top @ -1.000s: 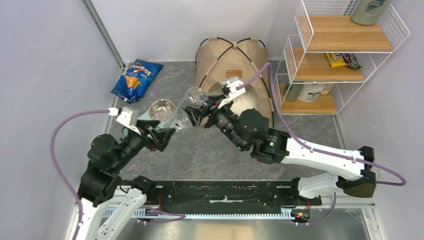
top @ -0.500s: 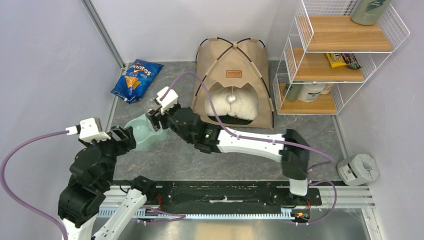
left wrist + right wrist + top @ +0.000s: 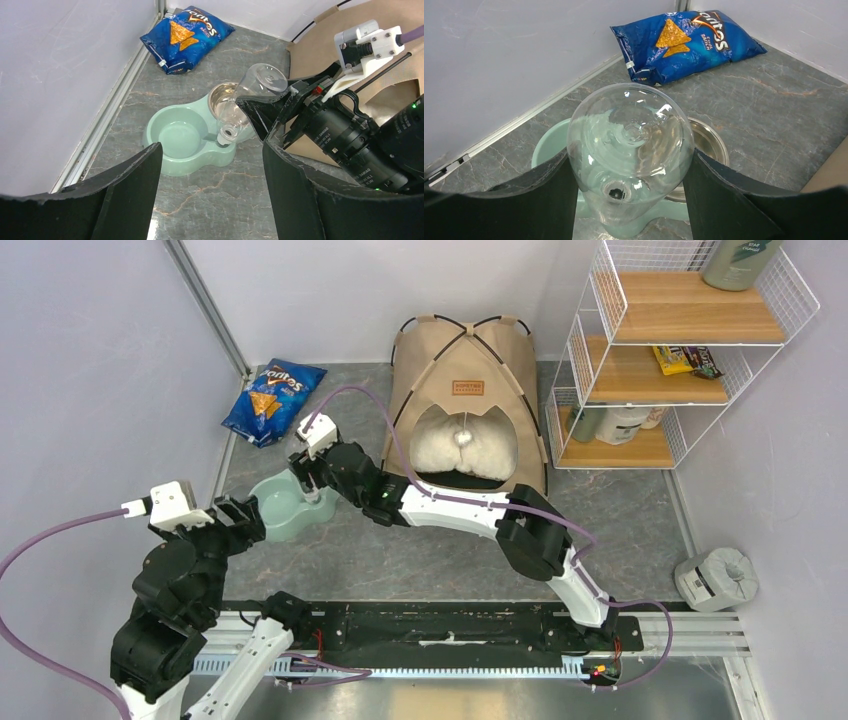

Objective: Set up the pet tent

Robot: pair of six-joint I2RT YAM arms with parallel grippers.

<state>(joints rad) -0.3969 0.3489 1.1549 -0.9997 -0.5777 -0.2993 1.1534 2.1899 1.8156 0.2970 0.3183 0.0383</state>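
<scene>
Grips a clear bottle with the right gripper, jaws pressed tight on its round sides. Tilts it neck down over a green pet dish on the gray table. Shows a shiny steel bowl sitting in one half of that dish. Hangs the left gripper near the dish, on the side closer to the arms, jaws spread wide with nothing between them.

Finds the pet tent at the back of the table, against the wall, well apart from both grippers. Stands upright there, with thin black poles crossing on top and the arched door facing the arms. Has a small brown label above the door and a fluffy white pillow inside, seen through the doorway. With a blue chip bag lying flat in the back left corner. With a white wire shelf rack just beside the tent on the right, wooden boards in it.
</scene>
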